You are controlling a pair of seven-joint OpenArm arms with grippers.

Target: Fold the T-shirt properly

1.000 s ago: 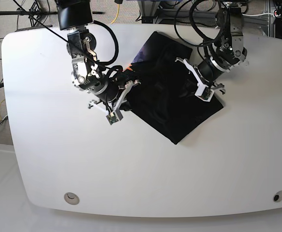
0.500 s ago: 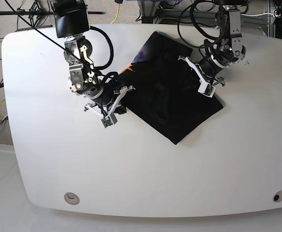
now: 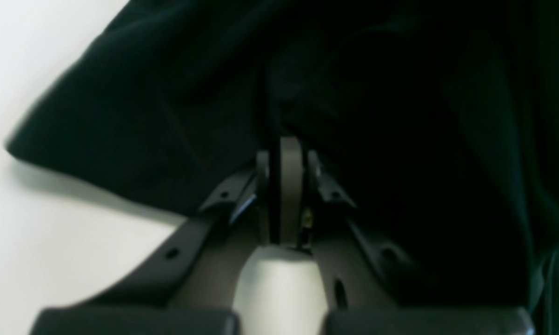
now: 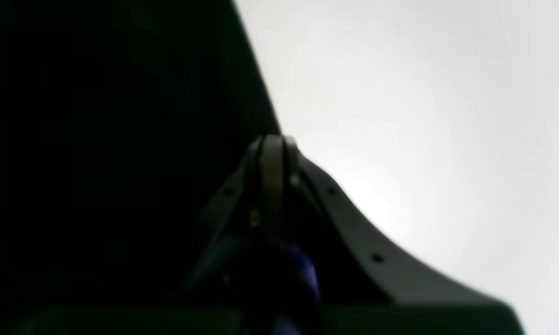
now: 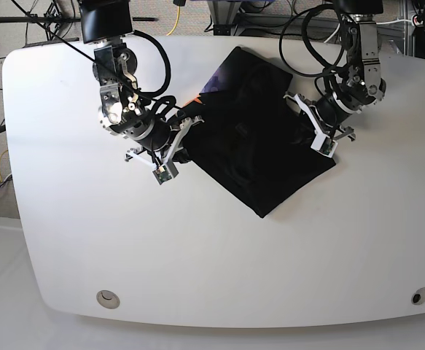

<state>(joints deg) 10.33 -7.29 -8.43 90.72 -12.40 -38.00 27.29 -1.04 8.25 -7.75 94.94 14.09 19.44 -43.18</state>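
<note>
left gripper point(image 5: 321, 144): jaws are shut on the T-shirt; in my left wrist view the tips are pinching the black cloth, just inside the hem. Gripping fabric as far as I can see.
right gripper point(image 5: 165, 169): jaws are also shut on the T-shirt; in my right wrist view the tips are lining up right at the cloth's edge, with bare bench beyond them.
T-shirt point(image 5: 259, 146): held up by both grippers, its sides raised off the bench, as a compact dark block turned to a diamond, one corner pointing toward the near edge, another toward the far edge. Small purple and orange marks are showing at the side nearest my right gripper.
bench point(image 5: 219, 270): white, and carrying only the garment on its top.
step in hand: I'm reading this as a fold or a spreading under way. The block is not yet laid down, and both grippers are holding it.
next move: laying the cloth down; then, if another fold is needed, I'm spreading both jaws, dropping onto the two side corners, pinching only the top layers, then lifting evenly across. Otherwise I'm clearing both arms.
watch: dark cloth is hiding the layer edges from both wrist cameras.
</note>
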